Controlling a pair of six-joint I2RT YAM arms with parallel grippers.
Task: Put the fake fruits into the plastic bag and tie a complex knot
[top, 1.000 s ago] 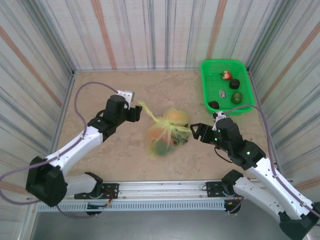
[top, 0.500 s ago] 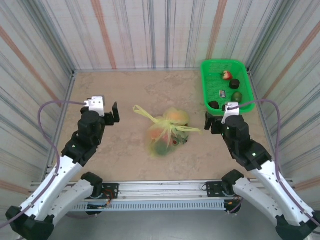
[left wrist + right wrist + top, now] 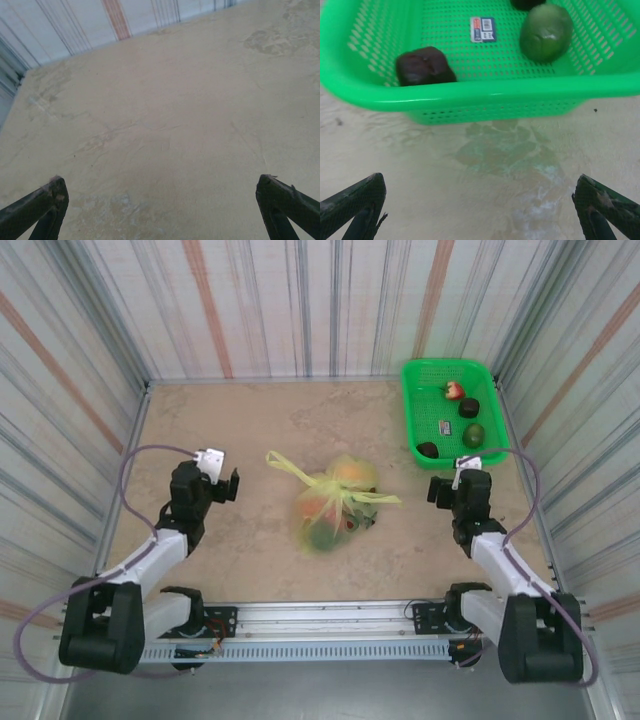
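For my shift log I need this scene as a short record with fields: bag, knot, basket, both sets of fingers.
Bag: translucent yellow-green plastic bag, lying in the middle of the beige marbled table, fake fruits inside
Knot: tied handles on top, loose ends sticking out left and right
Basket: bright green mesh basket, far right corner, holding red fruit, green fruit, two dark fruits
Left fingers: open, empty, over bare table
Right fingers: open, empty, facing the basket's near wall
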